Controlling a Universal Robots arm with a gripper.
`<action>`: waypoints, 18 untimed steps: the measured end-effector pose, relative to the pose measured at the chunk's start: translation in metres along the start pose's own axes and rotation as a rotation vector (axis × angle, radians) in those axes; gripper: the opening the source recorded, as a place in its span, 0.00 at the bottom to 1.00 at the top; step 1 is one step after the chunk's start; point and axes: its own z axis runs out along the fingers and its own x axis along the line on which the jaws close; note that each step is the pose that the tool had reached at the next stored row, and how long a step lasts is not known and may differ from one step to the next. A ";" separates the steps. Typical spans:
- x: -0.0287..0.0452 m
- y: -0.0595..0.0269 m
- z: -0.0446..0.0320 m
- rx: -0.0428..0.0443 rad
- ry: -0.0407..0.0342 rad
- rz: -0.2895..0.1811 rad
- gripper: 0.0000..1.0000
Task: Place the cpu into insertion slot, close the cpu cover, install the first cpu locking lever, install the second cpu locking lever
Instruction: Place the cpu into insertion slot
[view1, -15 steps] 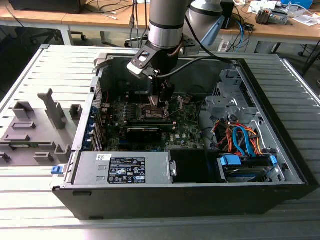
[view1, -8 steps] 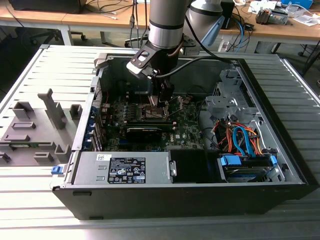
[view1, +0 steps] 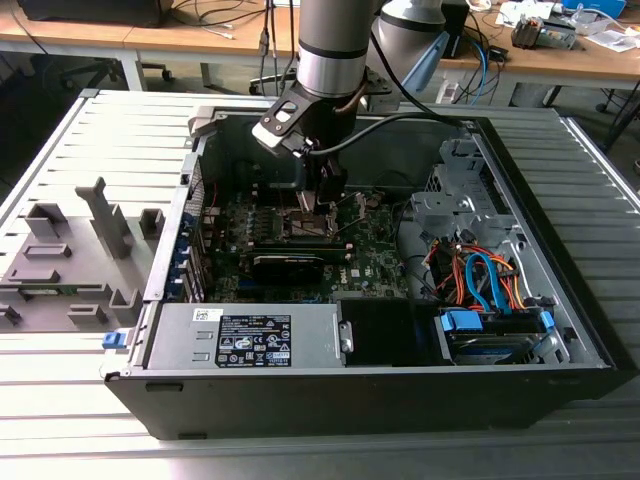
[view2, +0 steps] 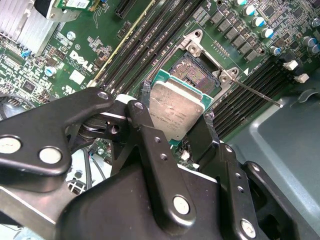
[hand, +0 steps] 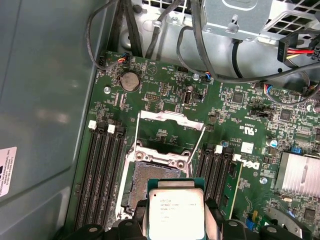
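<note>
The gripper (hand: 176, 214) is pinching the cpu (hand: 175, 202) by its edges — light, stiff, fragile imo — hovering just by the insertion slot (hand: 149, 176), approx 1 o'clock of black card (view1: 290, 265).

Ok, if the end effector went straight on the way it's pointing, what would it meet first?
Probably the insertion slot: the cpu in the end effector hangs just short of it, though depth is unclear.
</note>
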 end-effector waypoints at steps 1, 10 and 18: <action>0.0000 0.0000 0.0000 0.0000 0.0000 0.000 0.54; 0.0000 0.0000 0.0000 0.0002 0.0002 0.006 0.54; 0.0000 0.0000 0.0000 0.0005 0.0004 0.013 0.54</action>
